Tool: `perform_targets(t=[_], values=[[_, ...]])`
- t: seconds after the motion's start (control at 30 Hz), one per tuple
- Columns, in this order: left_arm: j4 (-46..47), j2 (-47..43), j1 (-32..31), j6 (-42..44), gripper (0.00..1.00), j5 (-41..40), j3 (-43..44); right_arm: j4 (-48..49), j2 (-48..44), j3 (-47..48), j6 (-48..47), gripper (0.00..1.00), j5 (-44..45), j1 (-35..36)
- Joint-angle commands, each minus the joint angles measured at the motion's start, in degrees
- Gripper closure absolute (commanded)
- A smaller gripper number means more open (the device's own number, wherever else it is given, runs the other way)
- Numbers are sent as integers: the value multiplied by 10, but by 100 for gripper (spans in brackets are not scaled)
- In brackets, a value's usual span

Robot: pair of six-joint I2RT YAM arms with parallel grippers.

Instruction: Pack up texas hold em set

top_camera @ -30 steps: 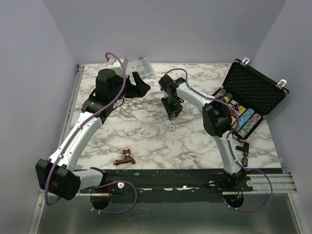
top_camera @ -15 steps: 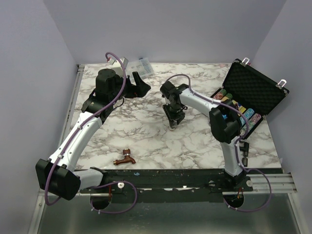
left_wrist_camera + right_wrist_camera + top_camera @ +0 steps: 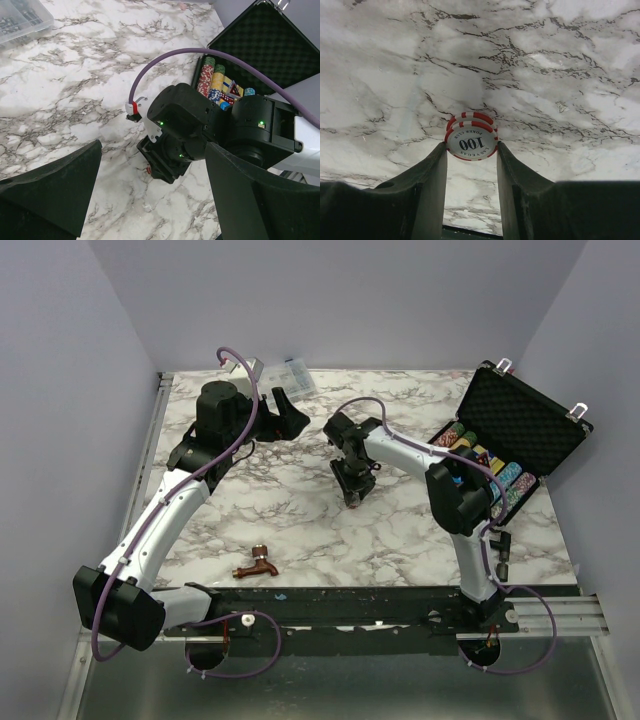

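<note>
Mid-counter, a little right of centre: right fingers point down at the marble counter and are closed to a narrow gap on a small stack of poker chips.
- Chips have white faces with red edge blocks. The top face reads "100" and "Las Vegas Poker Club".
- At least two chips are in the stack, with their rims slightly offset.
- The fingertips press on opposite rims.
- Cannot tell whether the stack sits on the counter or is just off it.

Far right of counter: black hard case stands open with its lid tilted back.
- The lid is lined with egg-crate foam, and silver latches sit on its outer edge.
- Chip rows lie side by side in the base: red, yellow, green and blue, with pale edge spots.
- The left wrist view shows a red-and-blue patterned card box set among the rows.
- The held chips are well apart from the case, to its left.

Left fingers: spread wide and holding nothing, over the far-left part of the counter and aimed toward the right arm's wrist.

Other items: clear compartment box at the far edge beyond the left arm, and copper faucet near the front edge, left of centre.
</note>
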Motion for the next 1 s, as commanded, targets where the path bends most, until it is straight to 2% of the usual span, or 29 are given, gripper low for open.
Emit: perform_targets(t=[0.0,0.33,0.53,0.97], values=[[1,4,3,-3,16,13,19,3,2,16,3,66,10,3],[1,7,3,-4,16,15,20,-1,12,20,-2,57,-4,5],[1,6,2,-4,16,16,20,-6,9,19,-5,47,1,6],[0,4,3,-3,16,16,22,-5,26,24,-11,39,-1,7]])
